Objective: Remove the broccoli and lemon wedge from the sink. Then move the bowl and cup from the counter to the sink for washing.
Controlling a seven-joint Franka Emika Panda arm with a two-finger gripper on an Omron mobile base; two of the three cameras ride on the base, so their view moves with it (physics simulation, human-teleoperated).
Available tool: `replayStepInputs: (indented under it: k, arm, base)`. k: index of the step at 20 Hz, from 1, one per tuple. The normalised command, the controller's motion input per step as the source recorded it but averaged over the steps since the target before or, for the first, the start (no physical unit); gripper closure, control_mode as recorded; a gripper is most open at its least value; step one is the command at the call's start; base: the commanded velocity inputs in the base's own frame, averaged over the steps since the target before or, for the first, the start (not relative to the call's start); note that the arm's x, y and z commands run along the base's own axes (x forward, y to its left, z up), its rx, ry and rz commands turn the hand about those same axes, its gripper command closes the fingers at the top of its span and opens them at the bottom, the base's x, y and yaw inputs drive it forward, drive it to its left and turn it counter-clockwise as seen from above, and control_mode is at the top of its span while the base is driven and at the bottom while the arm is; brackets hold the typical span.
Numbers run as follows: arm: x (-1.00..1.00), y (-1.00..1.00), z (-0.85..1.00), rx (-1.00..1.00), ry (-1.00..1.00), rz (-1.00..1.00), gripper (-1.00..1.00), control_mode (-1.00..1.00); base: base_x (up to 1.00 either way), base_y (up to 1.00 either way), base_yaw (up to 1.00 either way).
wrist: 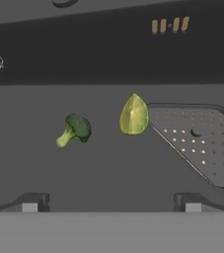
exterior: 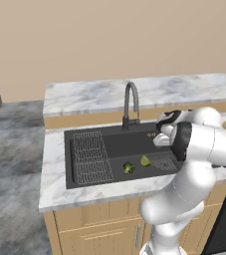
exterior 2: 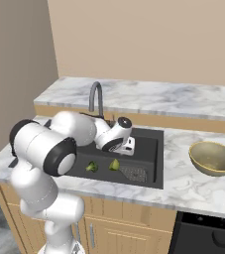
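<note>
hand (wrist: 111, 201) poised above sink (exterior: 114, 141) floor, fingertips spread apart, grasping nothing | broccoli (wrist: 74, 129) lying on basin floor, stem toward the rack | lemon wedge (wrist: 133, 115) just beside it, touching strainer edge | bowl (exterior 2: 213, 158) sitting on bench (exterior 2: 193, 183) right of sink

You will find nothing to read here: no words, labels, brand marks or numbers stand on the sink (exterior: 84, 169), the counter (exterior 2: 193, 186), the bowl (exterior 2: 213, 158) or the cabinet fronts below the sink. The small gold slots (wrist: 169, 24) on the sink's back wall are plain openings, not lettering.
</note>
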Motion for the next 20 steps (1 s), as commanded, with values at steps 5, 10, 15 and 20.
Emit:
replayStepInputs:
  k: [5, 10, 15, 20]
  arm:
    - [0.13, 0.0, -0.14, 0.0, 0.0, 0.0, -1.0, -1.0]
    - [0.11, 0.0, -0.15, -0.05, 0.0, -0.03, -1.0, -1.0]
    - [0.08, 0.0, -0.13, -0.09, 0.0, -0.04, -1.0, -1.0]
    - [0.06, 0.04, -0.12, -0.03, 0.0, -0.07, -1.0, -1.0]
  base:
    - [0.0, 0.0, 0.0]
    - [0.0, 0.0, 0.0]
    - [0.0, 0.0, 0.0]
    - [0.0, 0.0, 0.0]
